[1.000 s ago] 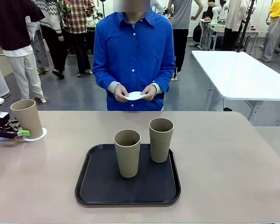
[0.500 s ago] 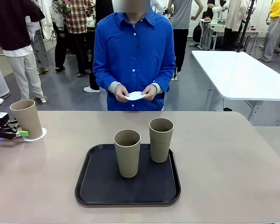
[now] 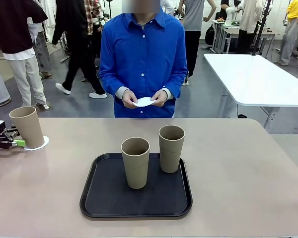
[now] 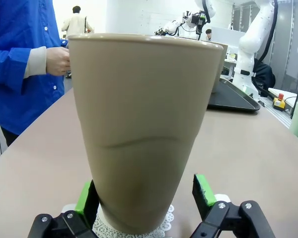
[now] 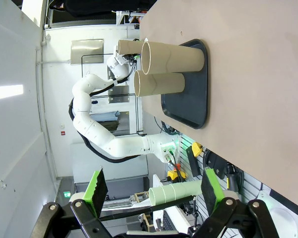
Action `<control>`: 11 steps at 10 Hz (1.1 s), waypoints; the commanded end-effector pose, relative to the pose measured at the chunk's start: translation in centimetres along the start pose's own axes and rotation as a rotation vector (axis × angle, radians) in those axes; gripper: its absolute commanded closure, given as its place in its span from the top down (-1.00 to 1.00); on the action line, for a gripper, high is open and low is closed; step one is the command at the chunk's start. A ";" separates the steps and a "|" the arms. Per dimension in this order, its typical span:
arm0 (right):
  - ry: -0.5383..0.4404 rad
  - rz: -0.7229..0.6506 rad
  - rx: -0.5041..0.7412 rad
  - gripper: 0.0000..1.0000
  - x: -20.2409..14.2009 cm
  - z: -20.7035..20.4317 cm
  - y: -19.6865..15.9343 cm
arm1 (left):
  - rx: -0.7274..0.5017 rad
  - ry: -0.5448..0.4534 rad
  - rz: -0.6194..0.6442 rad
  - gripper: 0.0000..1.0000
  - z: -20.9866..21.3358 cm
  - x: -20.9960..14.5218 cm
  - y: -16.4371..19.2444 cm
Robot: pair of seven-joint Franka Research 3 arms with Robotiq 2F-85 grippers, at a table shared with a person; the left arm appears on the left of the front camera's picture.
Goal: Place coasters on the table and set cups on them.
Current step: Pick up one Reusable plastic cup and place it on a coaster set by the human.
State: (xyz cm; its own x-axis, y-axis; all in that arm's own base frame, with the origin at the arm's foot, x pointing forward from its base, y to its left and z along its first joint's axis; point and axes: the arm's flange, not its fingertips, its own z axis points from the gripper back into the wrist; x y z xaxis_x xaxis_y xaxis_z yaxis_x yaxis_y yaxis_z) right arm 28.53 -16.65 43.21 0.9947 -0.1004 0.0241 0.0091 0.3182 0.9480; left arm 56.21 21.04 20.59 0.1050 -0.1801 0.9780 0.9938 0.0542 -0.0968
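Bracketing the leftmost cup (image 3: 27,126) at the far left edge of the front view with the left hand (image 3: 16,139), jaws spread wide apart and gripping nothing. Showing, in the left wrist view, one green pad (image 4: 84,198) just beside the cup's base at lower left, contact impossible to tell, and the other pad standing clear of it at lower right. Standing upright there on a lacy coaster (image 3: 39,144) on the beige counter (image 3: 238,163).

Sitting at frame centre on a black tray (image 3: 89,198): near tray cup (image 3: 135,162) and far tray cup (image 3: 171,148), upright, close together, not touching.

Holding a second coaster (image 3: 144,101) between the person's hands (image 3: 130,99) at upper centre, beyond the counter's far edge.

Showing the right hand (image 5: 154,184) at the bottom of the right wrist view, jaws spread wide, clasping nothing, well apart from the tray.
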 end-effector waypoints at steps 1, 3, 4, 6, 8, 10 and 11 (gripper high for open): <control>0.001 0.004 0.010 1.00 -0.1 0.0 0.1 | -0.044 0.017 0.020 1.00 0.3 0.2 0.2; 0.001 0.004 0.010 1.00 -0.1 0.0 0.1 | -0.048 0.030 0.014 1.00 0.5 0.2 0.2; 0.001 0.004 0.010 1.00 -0.1 0.0 0.1 | -0.042 0.030 0.011 1.00 0.7 0.2 0.4; 0.001 0.004 0.010 1.00 -0.1 0.0 0.1 | -0.028 0.024 0.003 1.00 1.2 0.2 0.6; 0.001 0.004 0.010 1.00 -0.1 0.0 0.1 | -0.012 0.021 -0.005 1.00 1.3 0.3 0.7; 0.001 0.004 0.010 1.00 -0.1 0.0 0.1 | -0.003 0.021 -0.008 1.00 1.4 0.4 0.8; 0.001 0.004 0.010 1.00 -0.1 0.0 0.1 | -0.002 0.025 -0.005 1.00 1.6 0.5 0.8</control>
State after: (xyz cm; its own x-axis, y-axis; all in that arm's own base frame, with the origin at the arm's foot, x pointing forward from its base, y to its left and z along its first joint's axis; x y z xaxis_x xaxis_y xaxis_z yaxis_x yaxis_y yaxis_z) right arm 28.53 -16.65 43.21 0.9947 -0.1004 0.0241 0.0091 0.3182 0.9480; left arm 56.46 22.22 21.01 0.0945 -0.2046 0.9743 0.9951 0.0482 -0.0864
